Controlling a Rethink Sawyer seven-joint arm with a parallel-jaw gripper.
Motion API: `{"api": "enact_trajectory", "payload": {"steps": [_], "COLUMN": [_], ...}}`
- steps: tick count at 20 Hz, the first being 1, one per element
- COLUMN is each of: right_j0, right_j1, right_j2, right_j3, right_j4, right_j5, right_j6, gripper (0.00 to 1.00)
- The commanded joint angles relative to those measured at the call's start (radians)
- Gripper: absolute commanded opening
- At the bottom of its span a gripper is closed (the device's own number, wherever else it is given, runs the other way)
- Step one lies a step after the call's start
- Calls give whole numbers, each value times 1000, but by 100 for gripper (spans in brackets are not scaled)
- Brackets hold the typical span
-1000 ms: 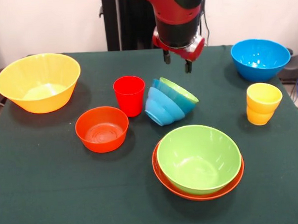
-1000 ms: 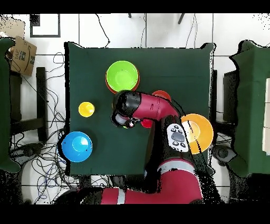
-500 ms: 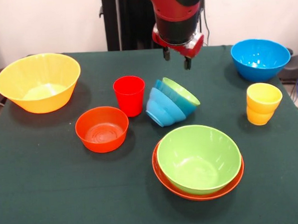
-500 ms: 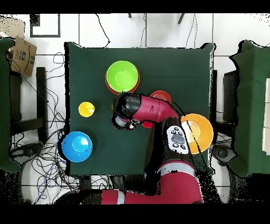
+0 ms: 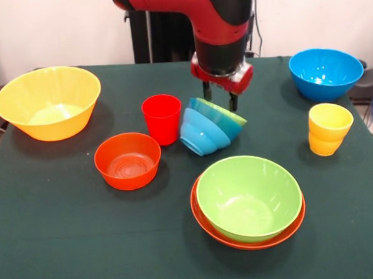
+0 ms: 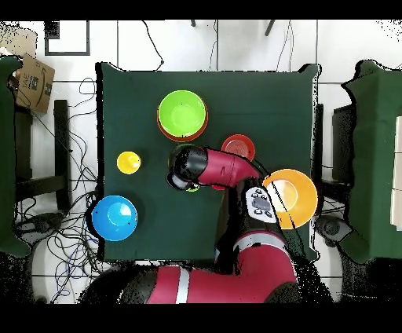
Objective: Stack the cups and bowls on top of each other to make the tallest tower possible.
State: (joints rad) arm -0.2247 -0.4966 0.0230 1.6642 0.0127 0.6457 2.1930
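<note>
On the green tabletop [image 5: 67,246], the large green bowl [image 5: 249,197] is sitting upright, nested in a red-orange bowl [image 5: 206,224]. At centre, a small green bowl [image 5: 228,116] is lying nested inside two blue bowls [image 5: 202,133]; this stack is tipped on its side, mouths facing up and to the right in the front view, just beside the upright red cup [image 5: 162,118]. The gripper [image 5: 218,95] is hanging over the stack's upper rim, its fingers [image 5: 233,101] spread apart, gripping nothing. The orange-yellow bowl [image 5: 49,102], small red-orange bowl [image 5: 127,160], large blue bowl [image 5: 326,73] and yellow cup [image 5: 329,129] are standing empty.
</note>
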Motion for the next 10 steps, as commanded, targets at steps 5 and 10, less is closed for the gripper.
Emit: {"api": "enact_trajectory", "payload": {"steps": [5,10], "right_j0": [-18,-32], "right_j1": [142,134], "right_j2": [103,137], "right_j3": [49,76], "right_j4": [-10,13], "right_j5": [-167,-164], "right_j6": [37,43], "gripper": [100,100]}}
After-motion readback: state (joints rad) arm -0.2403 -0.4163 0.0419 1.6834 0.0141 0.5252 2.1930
